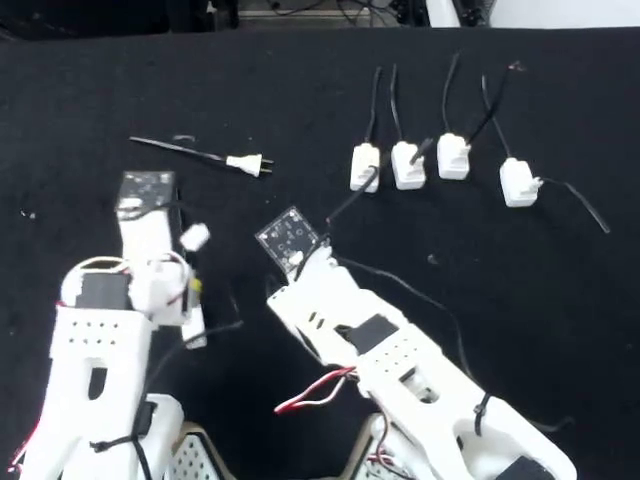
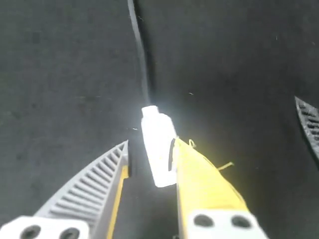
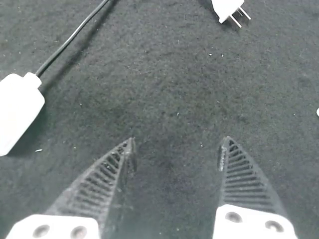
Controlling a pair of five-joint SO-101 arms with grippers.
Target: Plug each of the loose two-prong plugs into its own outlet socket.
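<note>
Fingers of the left gripper (image 2: 150,144) gape around a socket (image 2: 159,159) lying lengthwise between them; sockets (image 1: 408,165) wait toward 2 o'clock.

No text, label or number can be read anywhere.

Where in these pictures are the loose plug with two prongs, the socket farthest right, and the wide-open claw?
two-prong plug (image 1: 248,163), high view, on its white body.
rightmost outlet socket (image 1: 518,183), high view, on its white housing.
right gripper (image 3: 178,144), right wrist view, midway between its open fingertips.
</note>
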